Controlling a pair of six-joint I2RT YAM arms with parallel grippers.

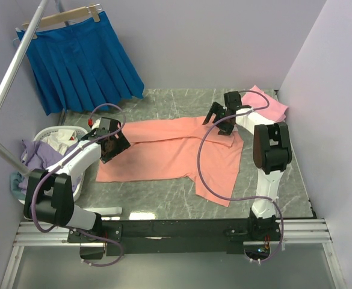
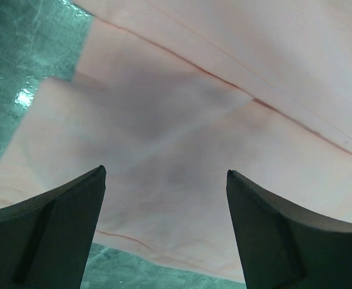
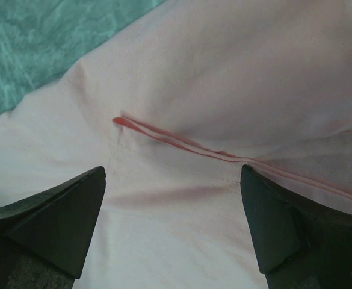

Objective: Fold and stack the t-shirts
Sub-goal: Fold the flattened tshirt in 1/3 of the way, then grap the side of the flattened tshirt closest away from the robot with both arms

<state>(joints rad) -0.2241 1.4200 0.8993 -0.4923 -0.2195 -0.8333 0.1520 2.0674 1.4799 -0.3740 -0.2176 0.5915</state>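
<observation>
Lying flat on the marble surface [image 1: 163, 201], the salmon-orange t-shirt [image 1: 176, 150] runs left to right; the left gripper [image 1: 112, 146] is poised over its left end, the right gripper [image 1: 222, 118] over its right, both with jaws apart and empty.

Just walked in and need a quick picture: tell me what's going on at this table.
Two robot arms are working on a salmon-orange t-shirt spread on the table. The left gripper hangs open over its left end, the right gripper open over its far right part; neither holds cloth. A lighter pink t-shirt lies in the far right corner.
</observation>
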